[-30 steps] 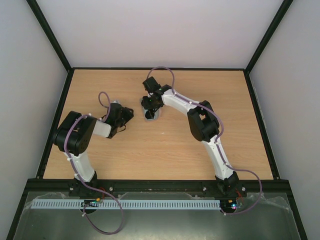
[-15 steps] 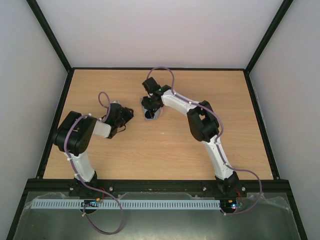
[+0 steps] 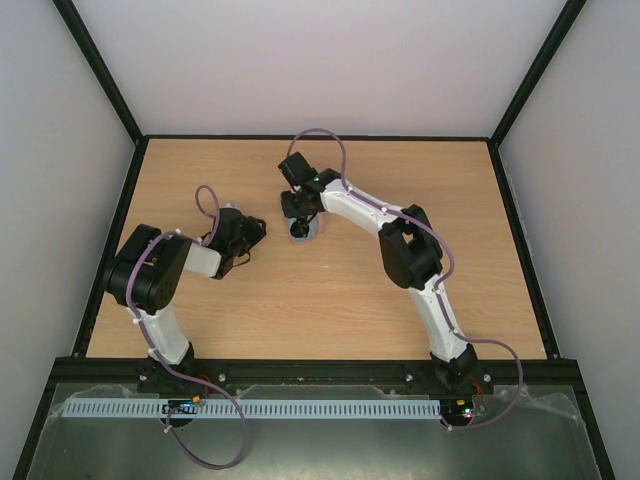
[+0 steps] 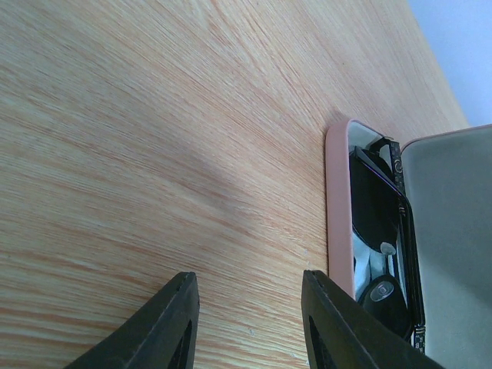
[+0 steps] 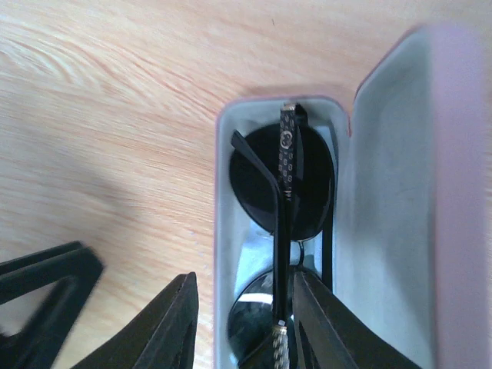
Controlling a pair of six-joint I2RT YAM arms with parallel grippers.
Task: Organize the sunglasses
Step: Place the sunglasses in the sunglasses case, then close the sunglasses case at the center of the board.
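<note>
right jaws wider, sunglasses (image 5: 254, 184) inside case (image 5: 400, 192)

Matt, pale wood-grain bench (image 5: 100, 92). At right, a smooth pink case (image 5: 221, 231) with matt grey lining; sunglasses (image 5: 257, 184) with glossy dark lenses and a thin, metal-looking frame. Matt black plastic fingers (image 5: 173, 323).
</note>
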